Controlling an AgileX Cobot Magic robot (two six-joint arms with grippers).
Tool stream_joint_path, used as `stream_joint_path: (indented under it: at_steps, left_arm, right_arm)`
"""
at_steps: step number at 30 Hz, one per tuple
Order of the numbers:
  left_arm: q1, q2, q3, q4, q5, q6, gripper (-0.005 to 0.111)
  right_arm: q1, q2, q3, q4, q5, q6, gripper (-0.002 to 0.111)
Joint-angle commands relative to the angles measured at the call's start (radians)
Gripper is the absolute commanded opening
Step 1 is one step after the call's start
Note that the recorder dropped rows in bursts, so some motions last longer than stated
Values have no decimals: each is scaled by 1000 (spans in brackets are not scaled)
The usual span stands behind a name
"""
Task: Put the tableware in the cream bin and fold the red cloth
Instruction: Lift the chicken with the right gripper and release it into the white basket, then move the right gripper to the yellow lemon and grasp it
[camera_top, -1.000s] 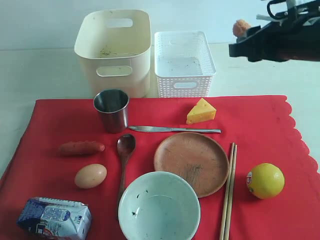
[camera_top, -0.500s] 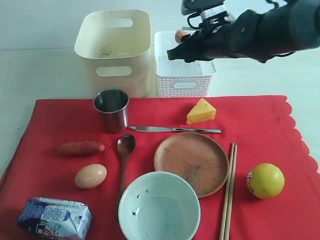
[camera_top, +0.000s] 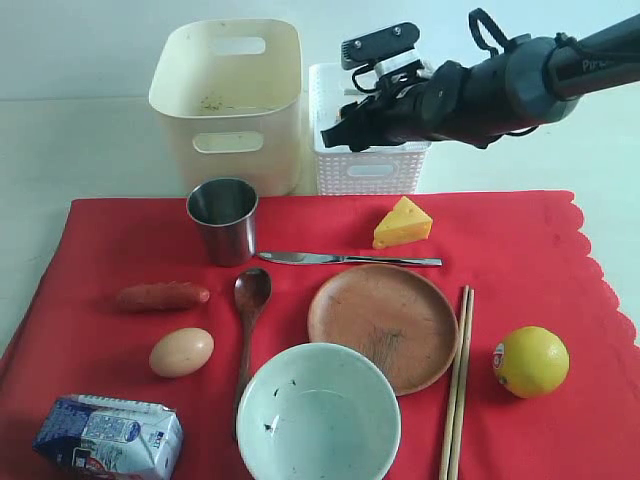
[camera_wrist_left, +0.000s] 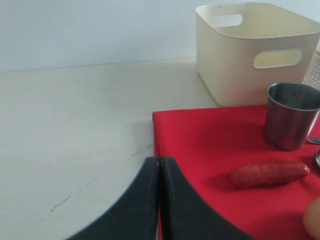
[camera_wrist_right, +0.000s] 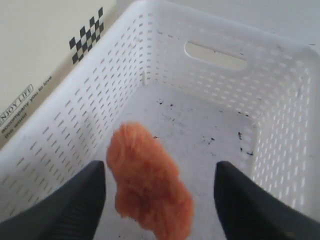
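right fingers (camera_wrist_right: 75, 202) have swung over the white basket (camera_wrist_right: 90, 110), spread apart; left fingers (camera_wrist_left: 150, 200) closed.

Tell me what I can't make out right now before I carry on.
Orange food piece: blurred in the right wrist view, so falling or resting is unclear; the right arm hides it in the exterior view.
Milk carton and chopsticks: cut off by the exterior view's bottom edge.
Cream bin floor: partly hidden by its own near wall in the exterior view.
Left hand: outside the exterior view.
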Motion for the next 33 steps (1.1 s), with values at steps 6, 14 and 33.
stream_joint_path:
  at_steps: [6,14,33]
  left_arm:
    - [2,-6,-1,-5,-8,-1,3]
    - [2,-6,-1,-5,-8,-1,3]
    - [2,-6,-1,-5,-8,-1,3]
  right_arm:
    - [1,-55,-6,-9,59,-6,78]
    - [1,-259,-6,-9,292,0,65]
    - [1,-717,460,-12,410,85,1]
